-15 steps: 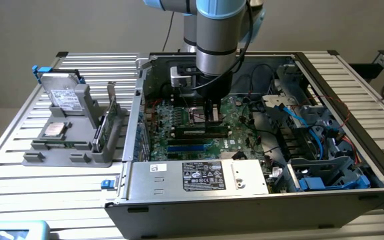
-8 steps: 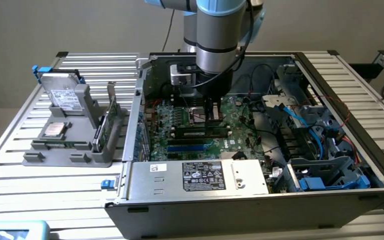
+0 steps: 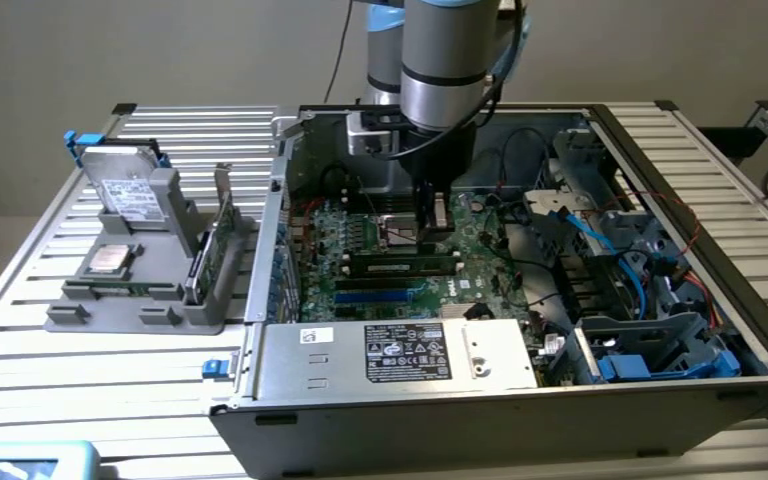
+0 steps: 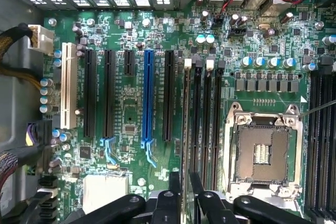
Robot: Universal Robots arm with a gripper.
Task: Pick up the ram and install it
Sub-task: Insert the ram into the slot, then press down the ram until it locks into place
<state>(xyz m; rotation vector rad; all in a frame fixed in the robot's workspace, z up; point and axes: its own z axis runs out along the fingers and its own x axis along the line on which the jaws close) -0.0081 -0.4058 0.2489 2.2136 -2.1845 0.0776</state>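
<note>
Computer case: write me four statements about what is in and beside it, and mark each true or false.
1. The thin green ram stick with a pale label stands in a slot of the green motherboard inside the open grey computer case. True.
2. The hand hangs outside the case. False: it is inside the case, just over the ram.
3. The square silver processor socket is covered by a cooler. False: it lies bare.
4. A larger green card with a metal bracket stands in the grey holder on the exterior view's left of the case. True.
</note>
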